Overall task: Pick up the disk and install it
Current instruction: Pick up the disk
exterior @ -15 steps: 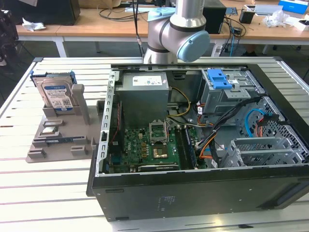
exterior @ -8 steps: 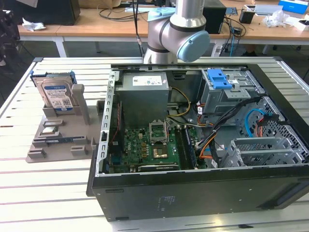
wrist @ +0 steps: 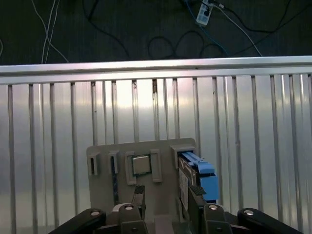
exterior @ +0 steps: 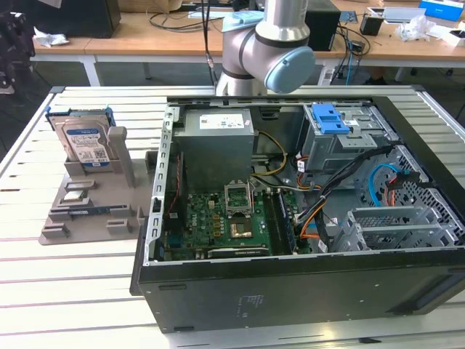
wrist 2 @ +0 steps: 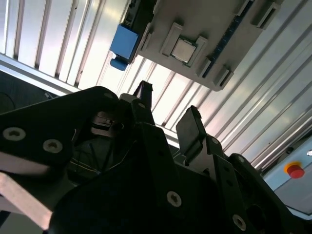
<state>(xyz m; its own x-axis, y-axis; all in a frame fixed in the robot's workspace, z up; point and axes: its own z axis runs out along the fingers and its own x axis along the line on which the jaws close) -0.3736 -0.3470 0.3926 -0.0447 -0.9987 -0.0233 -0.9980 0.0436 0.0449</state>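
Silver slatted table [exterior: 87, 280] holds a grey plastic holder [exterior: 125, 171] — the flat silver hard disk with its blue frame [exterior: 86, 140] stands upright in it. Black gripper [wrist: 167, 197] hangs near, fingers [wrist: 139, 196] apart, holding nothing. Picking up and putting in are both left.

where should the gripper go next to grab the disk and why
Probably shift sideways until the open gripper straddles the disk. In the first wrist view the disk stands on edge in the grey holder, lined up with one finger rather than with the gap.
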